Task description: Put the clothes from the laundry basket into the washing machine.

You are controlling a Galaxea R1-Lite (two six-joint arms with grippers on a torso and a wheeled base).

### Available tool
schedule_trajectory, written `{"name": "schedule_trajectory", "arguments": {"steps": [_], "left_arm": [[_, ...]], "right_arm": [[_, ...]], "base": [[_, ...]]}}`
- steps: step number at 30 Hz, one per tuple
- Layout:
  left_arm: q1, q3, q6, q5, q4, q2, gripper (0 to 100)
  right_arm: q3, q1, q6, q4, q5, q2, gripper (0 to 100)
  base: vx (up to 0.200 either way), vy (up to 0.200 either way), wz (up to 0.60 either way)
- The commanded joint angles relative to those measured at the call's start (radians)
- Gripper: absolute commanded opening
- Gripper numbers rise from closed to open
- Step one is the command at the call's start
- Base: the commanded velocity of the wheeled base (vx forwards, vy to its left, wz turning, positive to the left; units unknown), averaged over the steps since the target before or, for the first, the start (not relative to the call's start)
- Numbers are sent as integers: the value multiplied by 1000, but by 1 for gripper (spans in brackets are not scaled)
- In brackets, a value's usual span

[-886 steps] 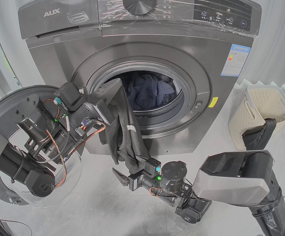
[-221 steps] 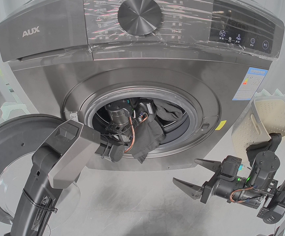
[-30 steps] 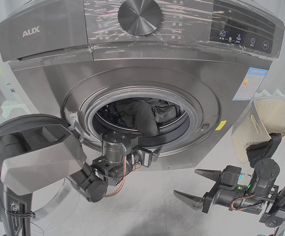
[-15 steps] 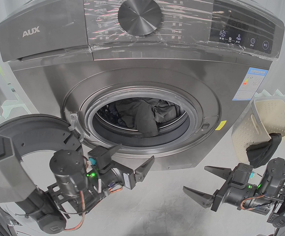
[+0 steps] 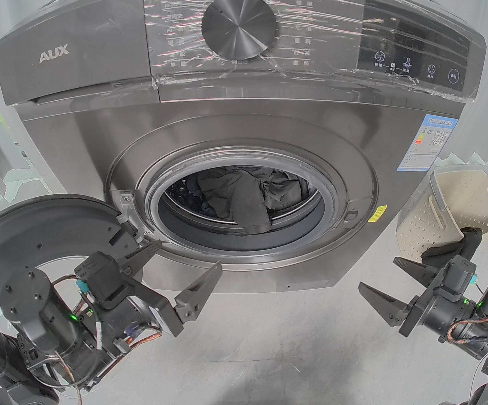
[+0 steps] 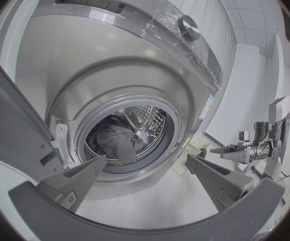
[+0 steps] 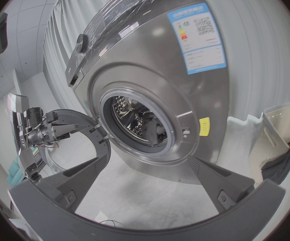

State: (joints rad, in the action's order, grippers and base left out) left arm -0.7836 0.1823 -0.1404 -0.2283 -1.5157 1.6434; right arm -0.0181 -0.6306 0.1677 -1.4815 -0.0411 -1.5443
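Observation:
The grey washing machine point(image 5: 238, 113) stands with its round door point(image 5: 47, 226) swung open to the left. Dark clothes point(image 5: 238, 195) lie piled inside the drum, one fold resting on the inner lip point(image 6: 116, 144). A cream laundry basket point(image 5: 469, 198) stands on the floor at the right, and a dark garment point(image 5: 463, 243) hangs out of it. My left gripper point(image 5: 188, 255) is open and holds nothing, low in front of the door, below and left of the drum mouth. My right gripper point(image 5: 379, 273) is open with nothing in it, just left of the basket.
Bare grey floor point(image 5: 289, 344) spreads between the two arms in front of the machine. Pale curtains point(image 7: 268, 51) hang on both sides behind it. The open door takes up the space at the lower left.
Over the last second my left arm has drawn back down and to the left, away from the drum mouth. My right gripper has shifted right, closer to the basket.

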Motion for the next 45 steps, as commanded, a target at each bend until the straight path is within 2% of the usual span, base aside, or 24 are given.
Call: {"name": "schedule_trajectory", "arguments": {"steps": [1, 3, 6, 9, 13, 16, 20, 26, 28, 30, 31, 32, 36, 38, 39, 41, 43, 45], "left_arm": [[0, -35, 16, -6, 6, -85, 100], [0, -41, 21, -6, 8, -93, 100], [0, -64, 41, -8, 8, -132, 100], [1, -89, 56, -16, 8, -160, 100], [6, -124, 58, -19, 9, -200, 100], [14, -149, 58, -19, 6, -212, 100], [17, -164, 58, -22, 6, -254, 100], [93, -182, 53, -36, 63, -338, 100], [99, -182, 48, -34, 117, -378, 100], [101, -182, 47, -34, 289, -484, 100], [101, -182, 47, -34, 289, -484, 100], [101, -182, 47, -34, 408, -583, 100], [112, -182, 45, -36, 577, -801, 100], [164, -182, 44, -46, 669, -904, 100], [167, -182, 44, -46, 677, -912, 100], [225, -182, 44, -43, 824, -1065, 100], [251, -182, 47, -40, 888, -1128, 100], [328, -182, 53, -20, 1039, -1268, 100]], "right_arm": [[15, 43, -20, 47, -3, 121, 100], [15, 51, -30, 72, -3, 150, 100], [15, 69, -73, 231, -2, 279, 100], [15, 81, -77, 339, -2, 357, 100], [17, 127, -76, 443, -2, 447, 100], [15, 158, -76, 527, -36, 520, 100], [15, 190, -66, 607, -43, 596, 100], [15, 264, -68, 754, -42, 730, 100], [15, 290, -71, 802, -40, 773, 100], [15, 341, -77, 912, -36, 880, 100], [15, 341, -77, 912, -36, 880, 100], [13, 361, -82, 989, -34, 969, 100], [13, 394, -86, 1103, -33, 1130, 100], [13, 422, -86, 1152, -33, 1188, 100], [13, 425, -86, 1155, -33, 1191, 100], [13, 463, -89, 1215, -26, 1267, 100], [13, 480, -97, 1236, -20, 1296, 100], [13, 520, -108, 1293, 1, 1362, 100]], "base": [[-200, 0, 0], [-200, 0, 0], [-200, 0, 0], [-200, 0, 0], [-200, 0, 0], [-200, 0, 0], [-100, 0, 0], [-167, 0, 0], [-200, 0, 0], [-200, 0, 0], [0, 0, 0], [0, 0, 0], [0, 0, 0], [0, 0, 0], [0, 0, 0], [0, -200, 0], [0, -200, 0], [0, -200, 0]]}}
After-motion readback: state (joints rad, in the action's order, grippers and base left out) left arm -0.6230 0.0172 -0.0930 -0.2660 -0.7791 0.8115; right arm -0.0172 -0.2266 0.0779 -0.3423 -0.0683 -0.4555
